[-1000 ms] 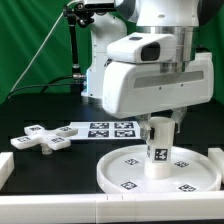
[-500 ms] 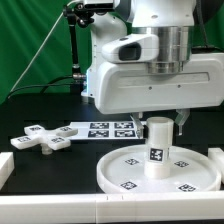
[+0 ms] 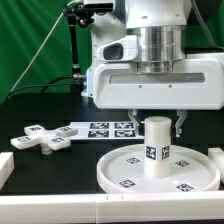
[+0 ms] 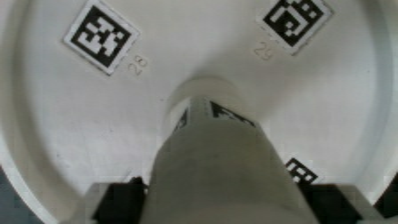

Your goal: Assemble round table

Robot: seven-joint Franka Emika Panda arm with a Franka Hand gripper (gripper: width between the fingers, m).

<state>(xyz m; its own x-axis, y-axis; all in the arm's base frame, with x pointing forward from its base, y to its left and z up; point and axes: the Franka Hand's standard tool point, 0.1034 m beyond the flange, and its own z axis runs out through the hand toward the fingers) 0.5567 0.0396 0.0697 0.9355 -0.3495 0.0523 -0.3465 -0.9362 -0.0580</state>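
Note:
The round disc (image 3: 120, 170) lies flat on the black table, tags facing up. On its middle stands the short thick cylinder leg (image 3: 157, 148), upright. My gripper (image 3: 158, 122) comes straight down over the leg's top and is shut on it, one finger on each side. In the wrist view the leg (image 4: 217, 150) runs down to the disc (image 4: 178, 50), and the dark pads (image 4: 121, 200) press against its two sides. The cross-shaped foot (image 3: 42, 138) lies loose on the table at the exterior view's left, apart from the disc.
The marker board (image 3: 105, 128) lies behind the disc, between it and the arm's base. A white rail (image 3: 60, 208) runs along the table's front edge, with a white block (image 3: 5, 170) at the exterior view's left. A black stand (image 3: 74, 40) rises at the back.
My hand has turned about its upright axis while staying over the leg, and the leg's tag has shifted sideways with it. The leg stays upright on the disc.

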